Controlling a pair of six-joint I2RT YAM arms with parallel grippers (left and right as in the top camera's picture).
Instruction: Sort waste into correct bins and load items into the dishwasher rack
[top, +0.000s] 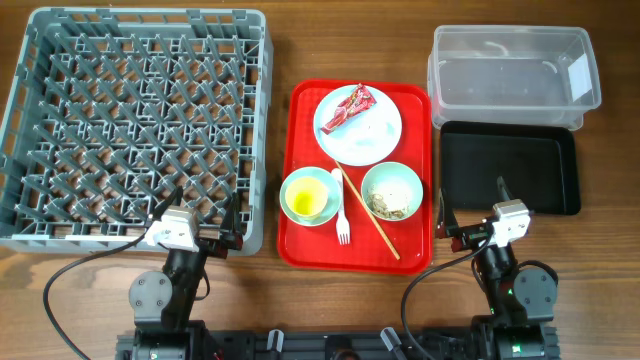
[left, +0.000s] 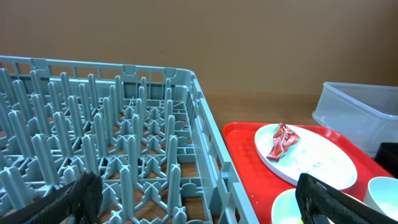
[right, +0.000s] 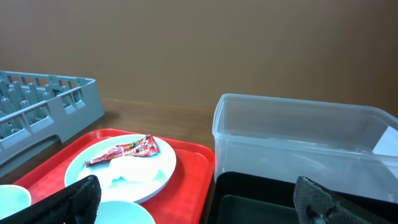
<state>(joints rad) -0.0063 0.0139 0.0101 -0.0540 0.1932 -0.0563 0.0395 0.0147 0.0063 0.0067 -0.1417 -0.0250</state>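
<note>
A white plate (top: 358, 135) on the red tray holds a red wrapper (top: 347, 108) and a white napkin (top: 376, 128). In front of it stand a pale green bowl (top: 293, 185) with a yellow cup (top: 308, 200) in it, and a whitish bowl (top: 392, 175) with rice scraps (top: 390, 205). A white fork (top: 341, 215) and a wooden stick (top: 370, 220) lie between the bowls. The grey-blue rack (top: 150, 18) is at the left. The clear tub (top: 510, 75) and black tray (top: 510, 170) are at the right. My left gripper (top: 198, 212) is open over the rack's near right corner. My right gripper (top: 473, 205) is open by the black tray's near left corner.
The red tray (top: 300, 130) sits between the rack and the bins. In the left wrist view the rack wall (left: 211, 143) is straight ahead and the plate (left: 317, 155) is to the right. In the right wrist view the tub (right: 298, 130) stands behind the black tray (right: 261, 199).
</note>
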